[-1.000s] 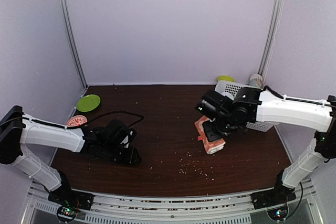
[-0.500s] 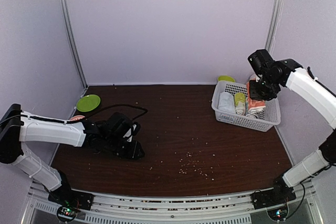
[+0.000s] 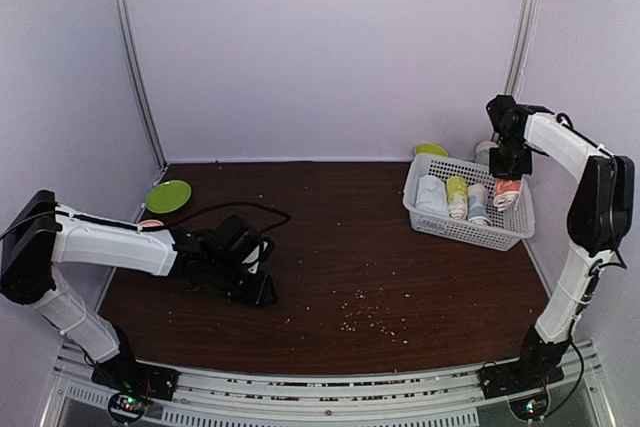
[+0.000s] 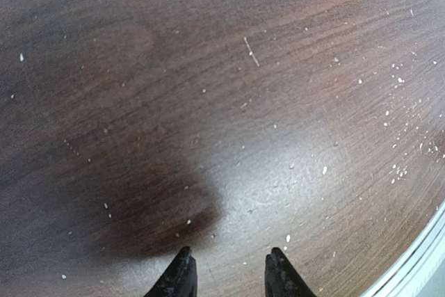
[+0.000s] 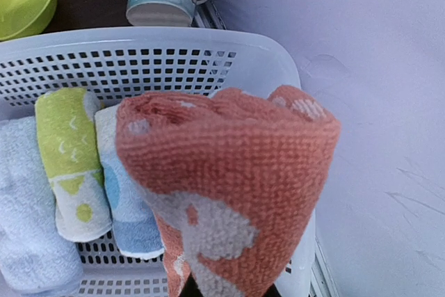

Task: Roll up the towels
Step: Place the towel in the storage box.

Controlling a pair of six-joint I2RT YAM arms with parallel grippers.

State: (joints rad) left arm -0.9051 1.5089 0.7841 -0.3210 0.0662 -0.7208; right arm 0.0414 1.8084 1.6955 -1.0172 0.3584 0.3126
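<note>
My right gripper (image 3: 507,169) is clenched on the rolled orange towel (image 5: 229,193), holding it over the right end of the basket (image 5: 174,41) at the tabletop's far right corner. The blue towel (image 5: 132,206) lies rolled in the basket, just beside the yellow-green roll (image 5: 66,158). My left gripper (image 4: 230,279) hangs low over bare tabletop (image 4: 208,102) left of the middle, towards the front edge, fingers apart, grasping nothing.
</note>
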